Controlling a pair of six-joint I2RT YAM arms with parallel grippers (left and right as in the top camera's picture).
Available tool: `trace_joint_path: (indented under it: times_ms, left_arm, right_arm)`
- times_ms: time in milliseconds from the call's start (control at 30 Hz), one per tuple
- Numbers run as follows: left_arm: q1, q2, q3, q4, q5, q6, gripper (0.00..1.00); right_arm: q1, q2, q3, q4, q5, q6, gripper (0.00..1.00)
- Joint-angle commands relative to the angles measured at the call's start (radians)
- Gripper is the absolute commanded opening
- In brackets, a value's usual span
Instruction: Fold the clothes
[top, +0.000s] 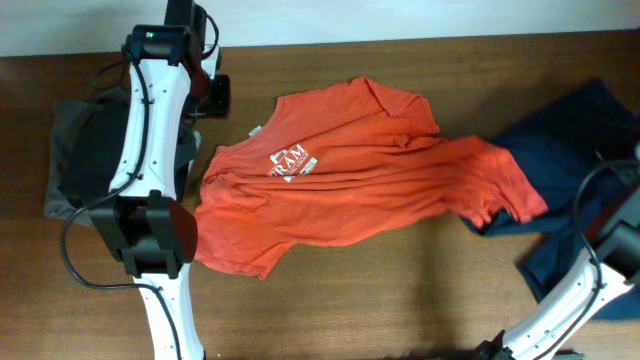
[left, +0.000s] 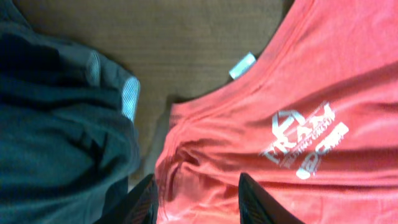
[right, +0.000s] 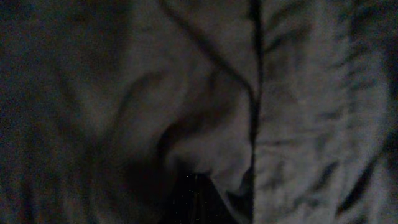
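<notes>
The orange-red T-shirt (top: 350, 180) lies spread and wrinkled across the middle of the table, its white lettering (top: 291, 161) facing up. In the left wrist view my left gripper (left: 196, 200) hangs part open and empty above a puckered ridge of the T-shirt (left: 298, 74) at its left shoulder, with cloth seen through the gap between the fingers. In the overhead view that gripper is mostly hidden under its own arm (top: 150, 120). The navy garment (top: 570, 140) lies partly under the shirt's right end. My right gripper (right: 199, 202) is shut down on dark cloth (right: 298, 112).
A black and grey garment (top: 75, 160) lies at the left, beside the shirt and under the left arm, and fills the left of the wrist view (left: 56, 124). A white neck tag (left: 242, 65) sticks out on bare wood. The right arm (top: 590, 280) reaches in from the bottom right.
</notes>
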Motion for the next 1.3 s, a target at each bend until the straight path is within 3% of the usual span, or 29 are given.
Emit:
trace_joint_path:
  times_ms: [0, 167, 333, 433, 567, 767, 1000, 1100, 1267]
  left_arm:
    - [0.0, -0.031, 0.016, -0.024, 0.039, 0.015, 0.42]
    - [0.0, -0.031, 0.016, -0.027, 0.04, 0.015, 0.42]
    - [0.0, -0.031, 0.016, -0.027, 0.04, 0.016, 0.42]
    - [0.0, -0.031, 0.016, -0.027, 0.04, 0.016, 0.42]
    - [0.0, -0.031, 0.016, -0.028, 0.04, 0.016, 0.42]
    - [0.0, -0.031, 0.016, -0.058, 0.04, 0.016, 0.42]
    - [0.0, -0.031, 0.016, -0.061, 0.04, 0.016, 0.43]
    - [0.0, -0.031, 0.016, -0.061, 0.04, 0.016, 0.42]
    - [0.0, -0.031, 0.016, -0.052, 0.04, 0.016, 0.43]
  right_arm:
    - [0.125, 0.082, 0.008, 0.108, -0.198, -0.023, 0.04]
    - [0.193, 0.081, 0.168, 0.041, -0.23, -0.229, 0.04]
    - [0.14, 0.07, 0.446, -0.329, -0.245, -0.299, 0.04]
    - [0.088, 0.07, 0.591, -0.602, -0.422, -0.301, 0.07]
    - [0.121, 0.071, 0.559, -0.742, -0.531, -0.326, 0.05]
    - [0.204, 0.074, 0.294, -0.708, -0.28, -0.1, 0.04]
    - [0.099, 0.074, 0.048, -0.56, 0.022, 0.057, 0.04]
    - [0.015, 0.071, 0.06, -0.55, 0.186, 0.068, 0.04]
    - [-0.106, 0.069, 0.256, -0.581, 0.183, 0.005, 0.04]
